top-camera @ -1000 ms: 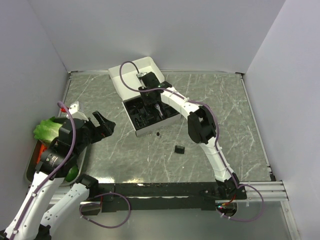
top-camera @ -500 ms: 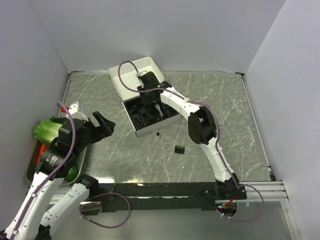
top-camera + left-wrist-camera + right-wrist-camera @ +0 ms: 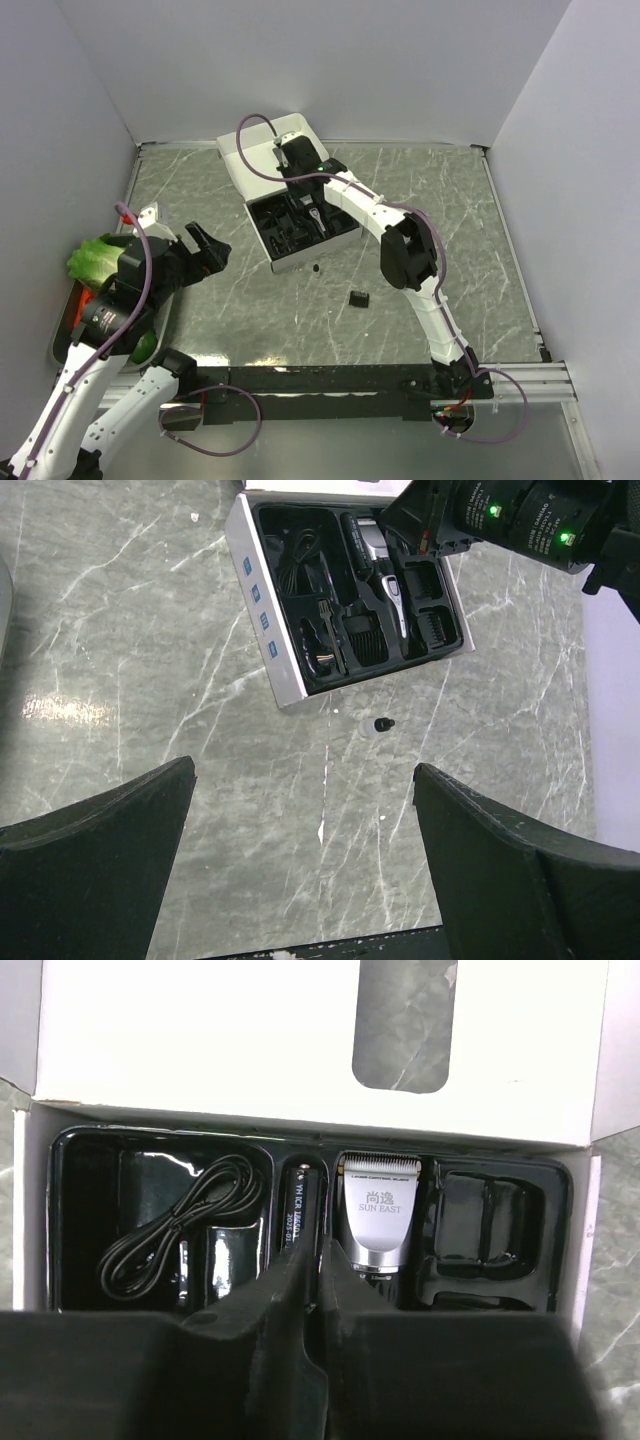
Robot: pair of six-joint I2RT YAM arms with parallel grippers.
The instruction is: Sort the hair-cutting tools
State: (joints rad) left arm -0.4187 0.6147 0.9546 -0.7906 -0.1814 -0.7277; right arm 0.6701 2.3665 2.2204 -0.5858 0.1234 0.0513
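Right hand point(image 3: 315, 1260) almost closed, holds nothing we see; left hand point(image 3: 303, 770) wide, empty. Clipper point(image 3: 375, 1220), cord point(image 3: 170, 1225) in box point(image 3: 250, 1030); black attachment point(image 3: 358, 297) loose on worktop point(image 3: 450, 250).

Black-and-silver clipper point(image 3: 377, 1222), white box point(image 3: 200, 1030)

I see a white cardboard box point(image 3: 262, 152) standing open at the far middle of the grey marble table point(image 3: 480, 260), its lid folded back toward the far wall point(image 3: 300, 60). A glossy black moulded insert point(image 3: 490, 1230) fills the lower half, split into several compartments. On my right wrist view the lid point(image 3: 200, 1030) has a rounded window cut in it, with marble showing through. At the left edge sits a metal tray point(image 3: 60, 340) with something green and leafy point(image 3: 92, 258) in it. An aluminium rail point(image 3: 520, 378) runs along the near edge.
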